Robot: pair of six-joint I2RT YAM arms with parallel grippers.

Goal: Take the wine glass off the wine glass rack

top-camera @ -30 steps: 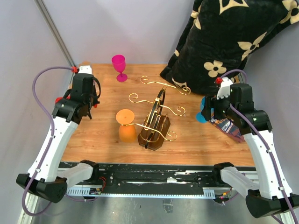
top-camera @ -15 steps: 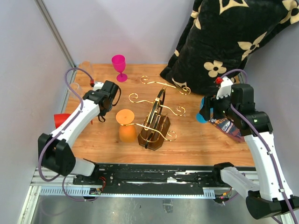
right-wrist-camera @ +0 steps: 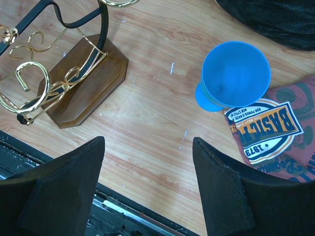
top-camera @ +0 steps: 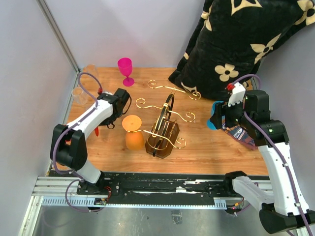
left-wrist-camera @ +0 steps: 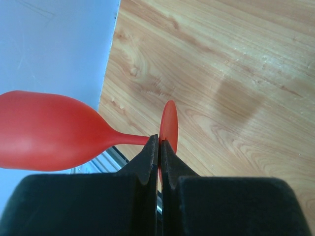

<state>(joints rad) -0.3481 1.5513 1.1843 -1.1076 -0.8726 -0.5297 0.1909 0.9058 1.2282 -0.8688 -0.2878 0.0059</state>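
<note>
Left end effector (left-wrist-camera: 160,143) low, arm bent, pinching red wine glass (left-wrist-camera: 49,130) foot, right end effector (right-wrist-camera: 147,147) spread, hovering

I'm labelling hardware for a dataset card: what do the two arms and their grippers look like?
The left arm and right arm have white links with black joints, a looping purple cable and a small red part near the wrist. The left gripper and right gripper have matte black wedge-shaped fingers.

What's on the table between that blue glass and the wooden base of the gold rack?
Nothing; the right wrist view shows only bare tabletop between the blue glass and the base of the wine glass rack.
</note>
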